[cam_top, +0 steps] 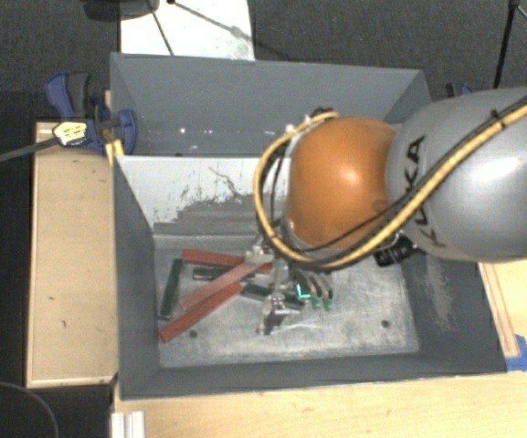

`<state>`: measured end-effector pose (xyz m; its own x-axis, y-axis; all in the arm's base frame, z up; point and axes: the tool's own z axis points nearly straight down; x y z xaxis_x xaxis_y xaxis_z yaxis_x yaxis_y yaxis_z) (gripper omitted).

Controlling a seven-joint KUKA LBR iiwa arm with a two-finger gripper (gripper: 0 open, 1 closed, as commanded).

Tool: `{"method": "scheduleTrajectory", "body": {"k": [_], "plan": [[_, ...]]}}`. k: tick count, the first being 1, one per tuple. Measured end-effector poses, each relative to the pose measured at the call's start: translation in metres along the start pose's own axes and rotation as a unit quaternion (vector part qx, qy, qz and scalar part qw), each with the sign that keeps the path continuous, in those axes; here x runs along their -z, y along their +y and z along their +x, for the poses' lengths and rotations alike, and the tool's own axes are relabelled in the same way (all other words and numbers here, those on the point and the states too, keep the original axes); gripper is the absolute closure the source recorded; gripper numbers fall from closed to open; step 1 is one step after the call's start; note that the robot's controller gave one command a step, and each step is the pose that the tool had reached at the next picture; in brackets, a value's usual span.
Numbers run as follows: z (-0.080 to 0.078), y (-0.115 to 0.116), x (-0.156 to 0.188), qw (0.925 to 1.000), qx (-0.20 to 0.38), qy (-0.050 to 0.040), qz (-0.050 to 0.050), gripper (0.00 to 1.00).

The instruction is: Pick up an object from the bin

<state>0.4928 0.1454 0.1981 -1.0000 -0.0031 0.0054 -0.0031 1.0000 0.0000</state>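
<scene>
My gripper [276,314] reaches down to the bin floor near the middle, just below the orange cover on the wrist. Its tip stands at the right end of a long red-brown flat bar [210,301] that lies slanted from lower left to upper right. A second, shorter red-brown bar [214,259] lies behind it, nearly level. A short dark green piece [257,291] sits between the bars and the gripper. Small bright green bits [322,301] show just right of the gripper. What is directly under the wrist is hidden.
A dark green stick [167,288] lies upright along the left side of the bin floor. The arm and its orange cover hang over the bin's right half and back wall. Bare scuffed floor runs along the front and the right.
</scene>
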Motion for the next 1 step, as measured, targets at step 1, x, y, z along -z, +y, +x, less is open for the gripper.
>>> {"method": "scheduleTrajectory", "body": {"k": [1], "plan": [[-0.0019,-0.0007,0.0035,1.0,-0.003,-0.0037,-0.001,0.0]]}}
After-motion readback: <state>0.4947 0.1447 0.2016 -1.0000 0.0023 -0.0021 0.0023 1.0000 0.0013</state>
